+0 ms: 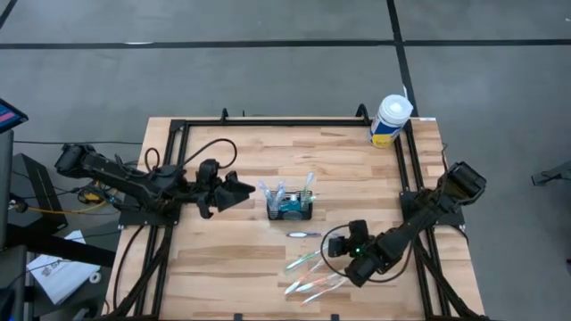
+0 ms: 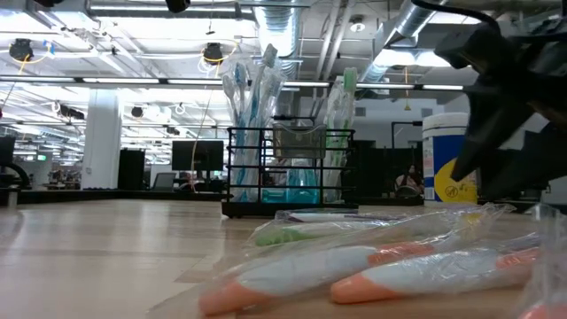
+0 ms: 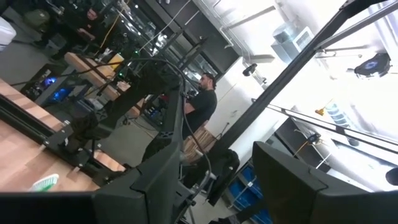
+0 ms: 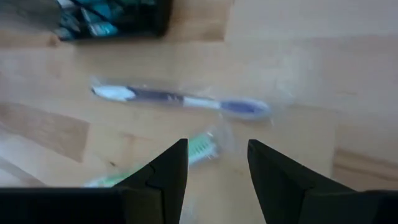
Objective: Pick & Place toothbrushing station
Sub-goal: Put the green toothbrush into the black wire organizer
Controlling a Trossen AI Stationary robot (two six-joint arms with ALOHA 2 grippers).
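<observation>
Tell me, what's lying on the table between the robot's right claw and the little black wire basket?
One wrapped blue-and-white toothbrush lies on bare wood between the open right gripper and the black wire-mesh caddy, seen in the right wrist and high views.

Grey floor (image 1: 268, 71) fills upper part of high view, crossed by dark seam lines. Low view: open hall behind table, ceiling (image 2: 133, 35) with exposed ducts (image 2: 292, 27) and strip lights, white pillar (image 2: 102, 137) at left, monitors (image 2: 197, 155) at centre left. Left wrist view: person (image 3: 200, 106) in dark top stands mid-frame beside workbench (image 3: 93, 65), bright white wall (image 3: 292, 81) at right.
</observation>
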